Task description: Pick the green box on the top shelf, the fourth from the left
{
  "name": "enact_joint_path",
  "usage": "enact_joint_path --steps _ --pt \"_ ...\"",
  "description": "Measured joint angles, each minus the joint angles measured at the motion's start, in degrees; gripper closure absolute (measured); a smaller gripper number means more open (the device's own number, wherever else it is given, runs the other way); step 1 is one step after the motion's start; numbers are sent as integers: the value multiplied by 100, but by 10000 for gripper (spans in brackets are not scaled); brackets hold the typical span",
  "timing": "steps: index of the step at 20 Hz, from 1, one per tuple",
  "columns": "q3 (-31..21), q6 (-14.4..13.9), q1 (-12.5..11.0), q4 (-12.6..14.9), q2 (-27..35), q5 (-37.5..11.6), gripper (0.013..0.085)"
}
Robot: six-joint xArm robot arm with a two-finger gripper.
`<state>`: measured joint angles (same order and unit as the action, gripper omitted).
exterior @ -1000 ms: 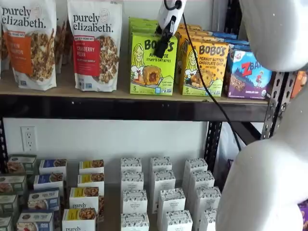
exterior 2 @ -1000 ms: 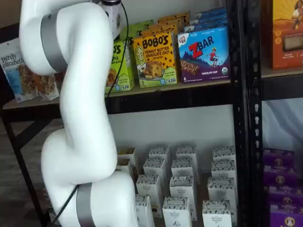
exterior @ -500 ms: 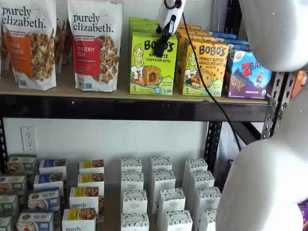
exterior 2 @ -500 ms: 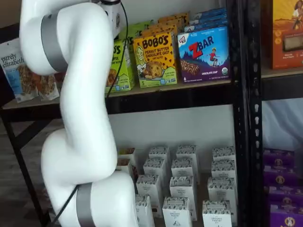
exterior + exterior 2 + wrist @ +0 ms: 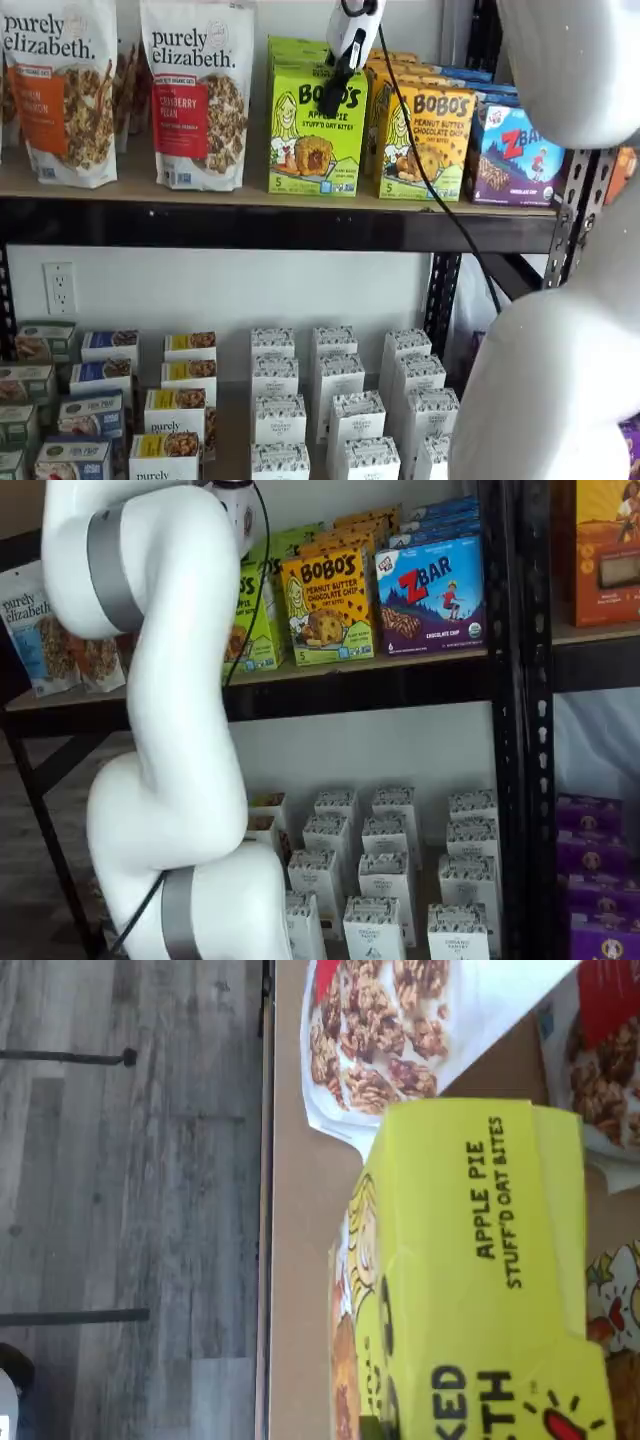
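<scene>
The green box (image 5: 315, 140) stands upright on the top shelf (image 5: 130, 188), between a granola bag and a yellow-orange Bobo's box; it leans very slightly. My gripper (image 5: 336, 80) hangs over its top edge. One black finger lies against the upper front face, side-on, and no gap shows. In the wrist view the green box (image 5: 470, 1260) fills much of the picture, with the tan shelf board (image 5: 300, 1260) beside it. My white arm (image 5: 170, 730) hides most of the green box (image 5: 255, 620) in a shelf view, and the fingers are hidden there.
Purely Elizabeth granola bags (image 5: 197, 90) stand left of the green box. A yellow-orange Bobo's box (image 5: 425, 140) and a blue ZBar box (image 5: 512, 155) stand right of it. A black cable (image 5: 430, 170) hangs before the shelf. White cartons (image 5: 340, 400) fill the lower level.
The black finger now reaches less far down the box's front than a second ago. The green box has shifted a little left and tilted slightly.
</scene>
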<state>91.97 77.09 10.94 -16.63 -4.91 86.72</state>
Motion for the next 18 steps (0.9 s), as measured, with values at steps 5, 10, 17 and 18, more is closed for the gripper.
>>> enact_joint_path --steps 5,10,17,18 --pt "48 -21 5 32 -18 105 650" --pt "67 -37 -2 19 -77 206 650" --pt "-230 -20 6 53 -273 -122 650" --pt "-249 -13 -1 40 -283 -150 650"
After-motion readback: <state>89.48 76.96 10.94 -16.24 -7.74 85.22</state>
